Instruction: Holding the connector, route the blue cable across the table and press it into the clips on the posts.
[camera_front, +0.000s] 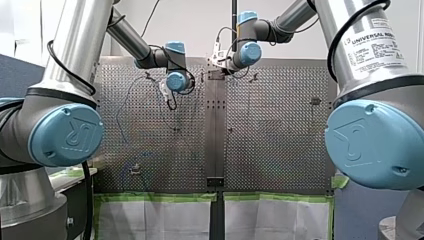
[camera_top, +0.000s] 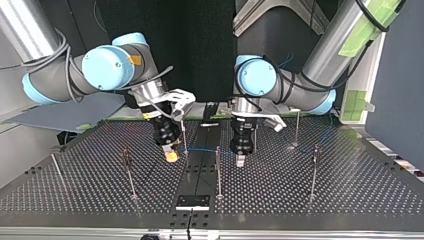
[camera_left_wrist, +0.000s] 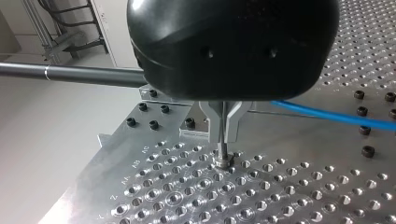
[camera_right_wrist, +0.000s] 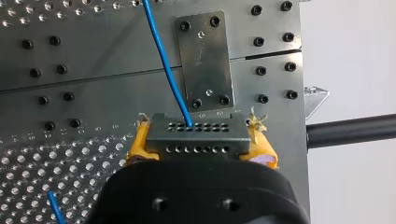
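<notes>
my right gripper (camera_right_wrist: 201, 141) clamps connector (camera_right_wrist: 196, 133) | cable (camera_right_wrist: 163, 56) passes 1 post (camera_top: 218, 170) between grippers | my left gripper (camera_left_wrist: 224, 149) pinched together, tips above table (camera_left_wrist: 187, 196)

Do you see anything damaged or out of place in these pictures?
Yes: in the right wrist view, the yellow pads of my right gripper look frayed, with ragged shreds sticking up beside the connector they clamp. The blue cable looks unkinked there.
</notes>
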